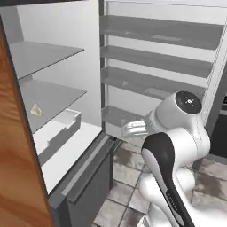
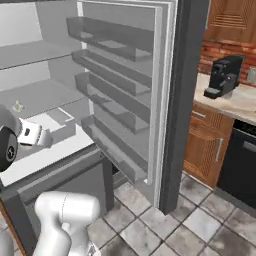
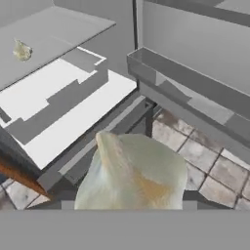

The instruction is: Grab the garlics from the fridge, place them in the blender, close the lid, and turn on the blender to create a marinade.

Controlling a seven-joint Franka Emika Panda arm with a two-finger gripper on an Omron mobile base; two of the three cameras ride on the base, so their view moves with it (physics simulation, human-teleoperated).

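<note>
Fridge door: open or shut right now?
Open. The fridge interior shelves are exposed, and the door stands swung out with its racks facing the room; one garlic sits on a shelf.

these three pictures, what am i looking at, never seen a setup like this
It is a rendered kitchen with a white robot arm on a driving base. Two pictures come from cameras on the base, behind the arm to its left and right; the third looks along its tool. The arm faces an open fridge. One garlic lies on a fridge shelf. In the hand view a second garlic sits large and close, right at the tool, so it looks held. A black coffee machine stands on the counter at right.
</note>
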